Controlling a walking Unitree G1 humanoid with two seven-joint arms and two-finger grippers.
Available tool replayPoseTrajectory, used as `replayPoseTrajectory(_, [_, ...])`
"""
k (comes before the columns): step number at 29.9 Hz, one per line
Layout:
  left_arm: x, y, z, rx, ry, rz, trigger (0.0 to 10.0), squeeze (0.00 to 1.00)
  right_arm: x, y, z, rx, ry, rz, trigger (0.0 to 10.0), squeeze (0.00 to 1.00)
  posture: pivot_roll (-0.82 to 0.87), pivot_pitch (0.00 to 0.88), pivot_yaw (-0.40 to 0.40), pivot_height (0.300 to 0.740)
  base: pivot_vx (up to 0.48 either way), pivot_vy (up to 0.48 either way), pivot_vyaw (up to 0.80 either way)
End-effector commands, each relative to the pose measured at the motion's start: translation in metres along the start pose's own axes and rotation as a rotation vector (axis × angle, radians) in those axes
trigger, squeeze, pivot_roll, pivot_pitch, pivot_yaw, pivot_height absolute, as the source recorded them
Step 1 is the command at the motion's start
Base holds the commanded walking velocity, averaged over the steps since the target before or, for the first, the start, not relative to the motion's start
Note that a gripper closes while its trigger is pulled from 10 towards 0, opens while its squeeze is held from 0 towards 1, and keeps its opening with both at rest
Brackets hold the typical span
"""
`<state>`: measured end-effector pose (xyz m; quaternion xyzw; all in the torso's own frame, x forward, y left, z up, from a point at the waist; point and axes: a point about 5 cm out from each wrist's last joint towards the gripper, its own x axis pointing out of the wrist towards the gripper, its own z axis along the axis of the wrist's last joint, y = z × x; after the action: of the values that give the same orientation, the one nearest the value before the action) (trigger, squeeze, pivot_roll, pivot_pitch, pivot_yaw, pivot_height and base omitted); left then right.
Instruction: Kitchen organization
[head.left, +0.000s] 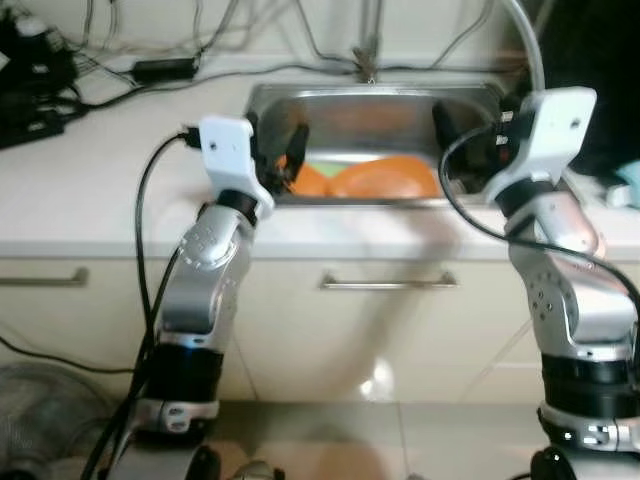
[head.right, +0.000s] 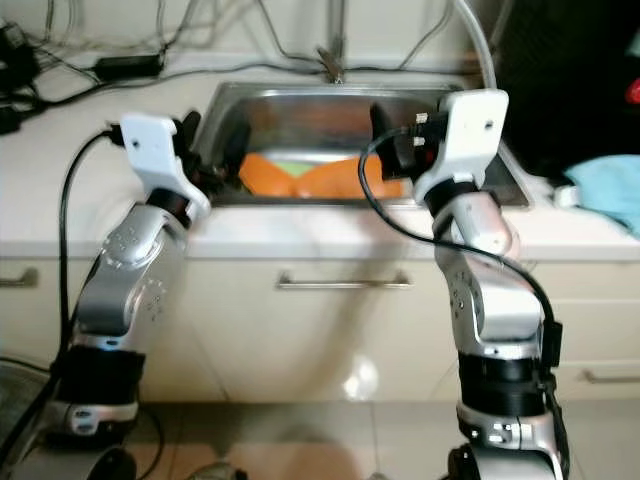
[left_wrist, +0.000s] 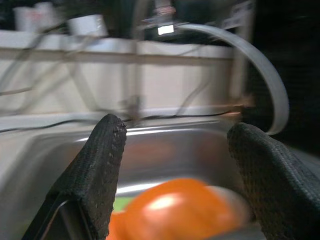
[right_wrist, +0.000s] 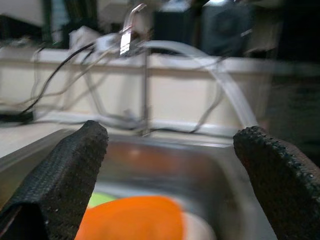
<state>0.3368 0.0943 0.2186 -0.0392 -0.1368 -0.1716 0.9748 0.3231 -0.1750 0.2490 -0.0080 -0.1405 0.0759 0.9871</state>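
A steel sink (head.left: 370, 118) is set into the white counter in front of me. In it lie orange dishes (head.left: 385, 180) overlapping each other, with a bit of green (head.left: 322, 165) behind them. My left gripper (head.left: 287, 152) hangs open over the sink's left rim; the left wrist view shows its fingers (left_wrist: 100, 165) spread wide with an orange dish (left_wrist: 175, 210) below. Over the right rim my right gripper (head.left: 455, 135) is open too, nothing between its fingers (right_wrist: 70, 170), looking down at the orange dish (right_wrist: 130, 217) and a green patch (right_wrist: 100, 199).
A faucet (head.left: 368, 55) stands behind the sink, and a clear hose (head.left: 530, 50) arcs at its right. Cables and a black adaptor (head.left: 165, 68) lie on the counter at the back left. A blue cloth (head.right: 610, 190) rests at far right. A drawer handle (head.left: 388, 284) is below.
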Motion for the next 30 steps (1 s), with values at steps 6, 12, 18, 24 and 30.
replayPoseTrajectory(6, [-0.0021, 0.0083, 0.0017, 0.030, -0.003, 0.024, 10.0, 0.00, 0.0010, 0.0050, -0.0015, 0.010, 0.006, 0.016, 10.0, 1.00, 0.02, 0.040, 0.041, 0.740, 0.000, -0.480, 0.00])
replayPoseTrajectory(12, [-0.0022, 0.0084, 0.0016, 0.029, -0.003, 0.025, 10.0, 0.00, 0.0008, 0.0048, -0.0022, 0.011, 0.010, 0.019, 10.0, 1.00, 0.02, 0.041, 0.039, 0.740, 0.000, -0.480, 0.00])
replayPoseTrajectory(18, [-0.0031, 0.0085, 0.0006, 0.027, 0.002, 0.026, 10.0, 0.00, 0.0003, 0.0047, -0.0033, 0.011, 0.014, 0.018, 10.0, 1.00, 0.02, 0.045, 0.038, 0.740, 0.000, -0.480, 0.00])
replayPoseTrajectory(24, [-0.0034, 0.0070, 0.0002, 0.015, 0.002, 0.021, 10.0, 0.00, 0.0004, 0.0044, -0.0050, 0.013, 0.020, 0.018, 10.0, 1.00, 0.02, 0.045, 0.038, 0.740, 0.000, -0.472, 0.00])
replayPoseTrajectory(30, [-0.0035, 0.0076, -0.0006, 0.012, 0.007, 0.024, 10.0, 0.00, -0.0001, 0.0041, -0.0080, 0.018, 0.029, 0.015, 10.0, 1.00, 0.02, 0.046, 0.042, 0.740, 0.000, -0.440, 0.00])
